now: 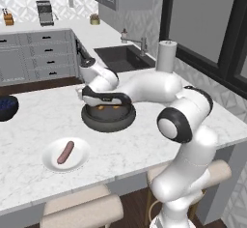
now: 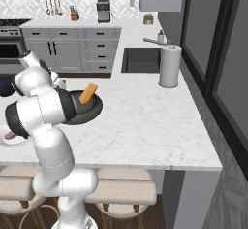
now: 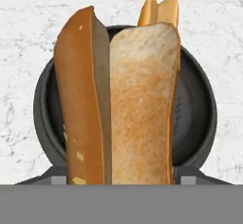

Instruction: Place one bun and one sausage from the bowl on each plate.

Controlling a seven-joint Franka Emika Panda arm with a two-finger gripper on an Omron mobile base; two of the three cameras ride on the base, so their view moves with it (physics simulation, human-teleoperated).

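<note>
Orange-tan split bread bun [image 3: 118, 109], frame centre, is riding pinched in the end effector [image 3: 118, 182] above the dark grey-black shallow bowl [image 3: 194, 118]; shallow pinch risking slip.

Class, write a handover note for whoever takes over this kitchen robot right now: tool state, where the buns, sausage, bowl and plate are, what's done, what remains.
Tool: over the dark bowl, seemingly closed on the near bun.
Second bun: leaning on the bowl's rim.
White plate: holds one sausage, no bun.
Done: one sausage plated.
Left: a bun on the plate with the sausage.
</note>
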